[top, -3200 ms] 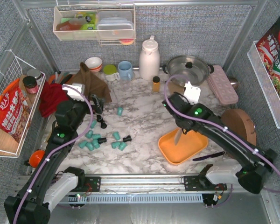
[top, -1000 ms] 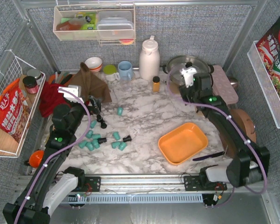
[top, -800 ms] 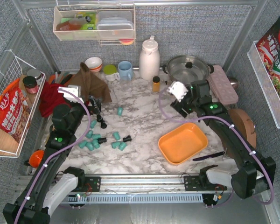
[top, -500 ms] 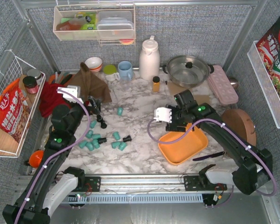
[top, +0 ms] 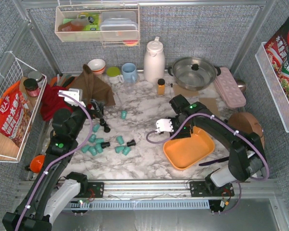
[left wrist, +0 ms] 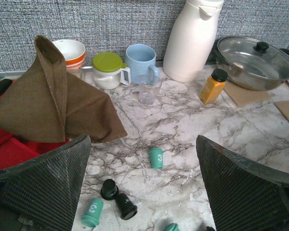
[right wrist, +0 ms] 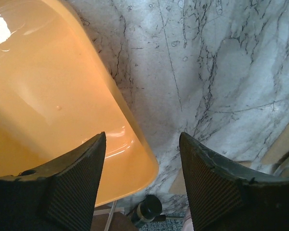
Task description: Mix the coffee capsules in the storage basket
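The coffee capsules [top: 108, 142] lie loose on the marble at the left, most teal, a few black; three teal capsules [left wrist: 156, 157] and two black ones [left wrist: 118, 198] show below my left gripper [left wrist: 142, 140]. That left gripper [top: 97, 109] hangs open above them, holding nothing. The orange storage basket [top: 191, 150] sits at the right with nothing in it. My right gripper [top: 181, 132] is low at its far-left corner. In the right wrist view the right gripper [right wrist: 142, 137] is open and straddles the basket [right wrist: 48, 96] rim, one finger over the inside, the other over the marble.
A white thermos [top: 154, 60], lidded steel pot [top: 193, 71], amber bottle [top: 161, 86], blue mug [top: 129, 72] and pink egg tray [top: 229, 86] line the back. A brown cloth [top: 94, 86] lies at the back left, a wire rack [top: 12, 110] on the left wall.
My right arm swung from the back by the pot down and left to the basket's corner, and its jaws opened. The left arm and the capsules stayed put.
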